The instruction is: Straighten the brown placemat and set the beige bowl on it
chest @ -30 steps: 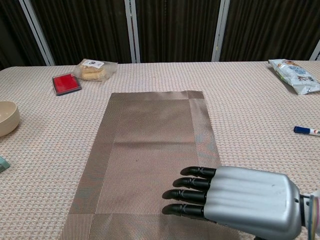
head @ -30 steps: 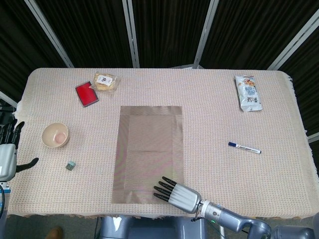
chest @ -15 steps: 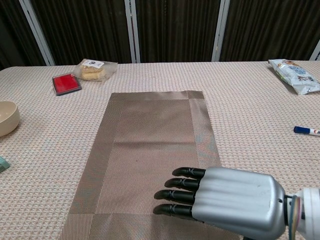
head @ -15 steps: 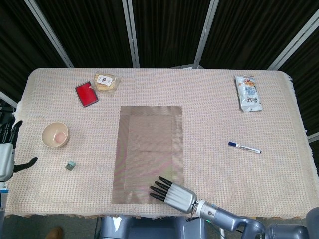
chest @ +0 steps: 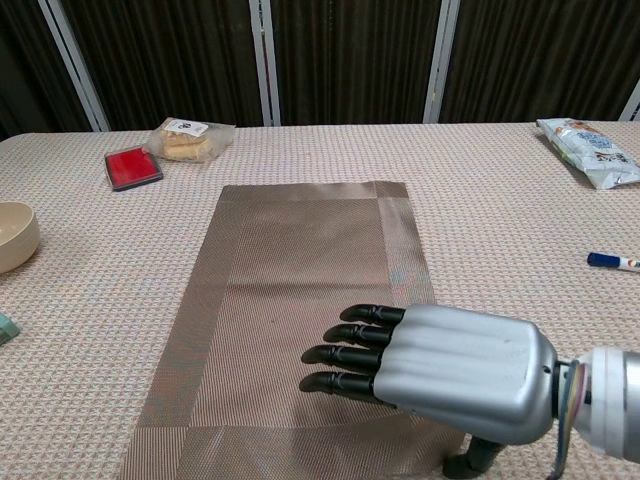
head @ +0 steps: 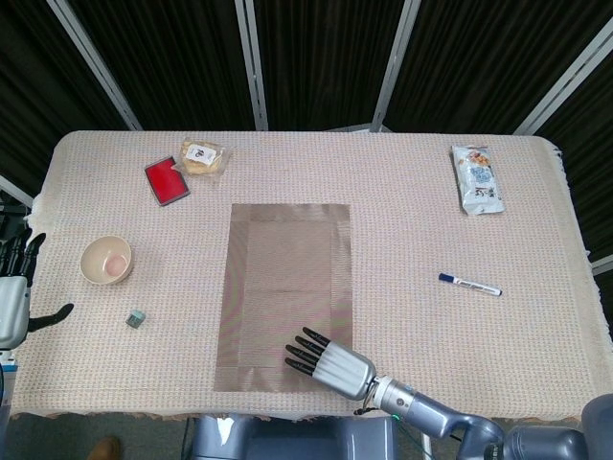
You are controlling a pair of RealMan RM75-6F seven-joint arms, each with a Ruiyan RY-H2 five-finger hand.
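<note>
Brown placemat (head: 285,292) looks thin, floppy: slide via near edge under right hand (head: 330,362), fingers spread, empty; beige bowl (head: 105,260) rigid, light, take by rim.

My right hand (chest: 440,365) is flat, palm down, fingers straight; my left hand (head: 13,292) hangs open at my side

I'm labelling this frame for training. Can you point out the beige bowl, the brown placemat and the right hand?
beige bowl (head: 105,260): head view, on its inside bottom.
brown placemat (head: 285,268): head view, on its bare centre panel.
right hand (chest: 450,368): chest view, on the silver back of the hand.
</note>
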